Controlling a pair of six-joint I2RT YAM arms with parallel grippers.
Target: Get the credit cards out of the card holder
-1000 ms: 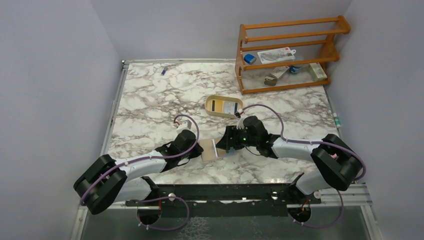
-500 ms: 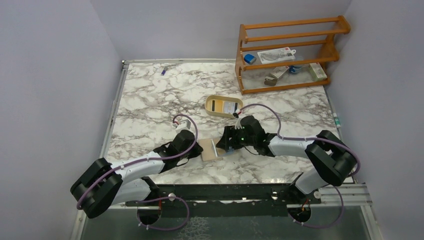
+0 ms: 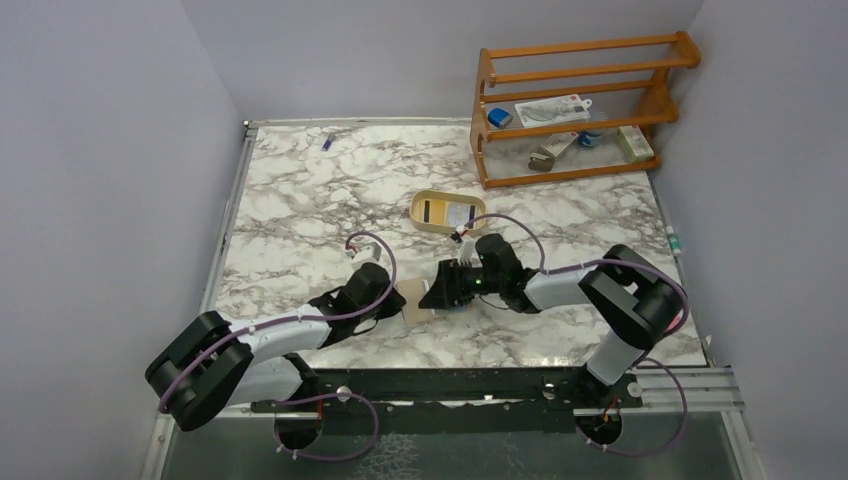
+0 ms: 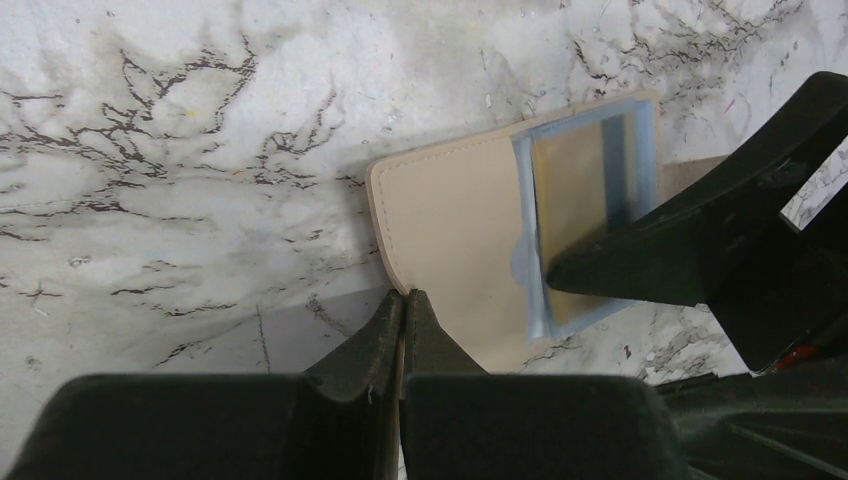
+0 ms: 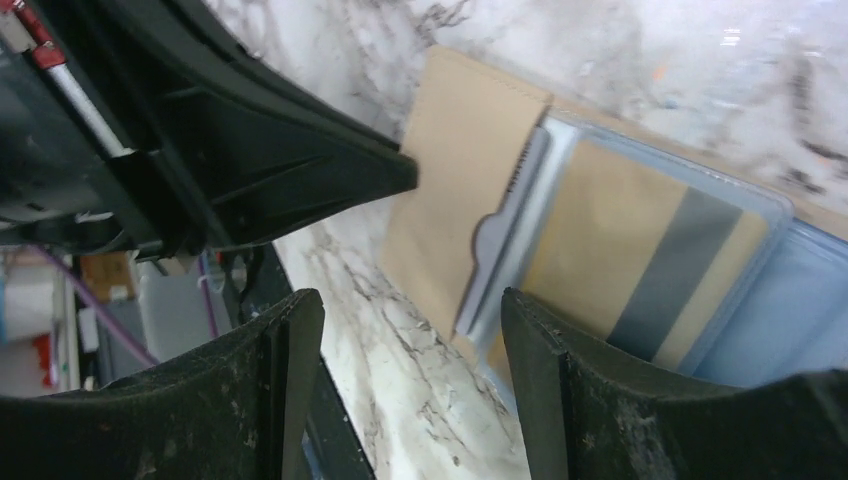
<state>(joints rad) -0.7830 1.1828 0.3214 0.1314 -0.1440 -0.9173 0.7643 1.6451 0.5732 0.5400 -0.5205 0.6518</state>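
Note:
The tan card holder (image 3: 413,302) lies open on the marble table, between the two grippers. My left gripper (image 3: 397,301) is shut on its near left edge (image 4: 403,297). A clear plastic pocket on the holder (image 4: 450,230) contains a yellowish credit card with a dark stripe (image 4: 578,185). My right gripper (image 3: 441,292) is open and hovers low over that pocket. In the right wrist view its jaws (image 5: 408,300) stand wide apart, over the near edge of the card (image 5: 640,255) and the holder (image 5: 455,170). One right fingertip (image 4: 600,265) lies over the card.
A cream oval tray (image 3: 418,216) holding cards sits behind the grippers. A wooden rack (image 3: 575,172) with small items stands at the back right. A small blue object (image 3: 327,141) lies at the back left. The left gripper's finger (image 5: 300,150) is close to my right gripper.
My right gripper has moved left and now sits over the card holder's pocket; its elbow swung left too. The left gripper has kept its hold and barely moved.

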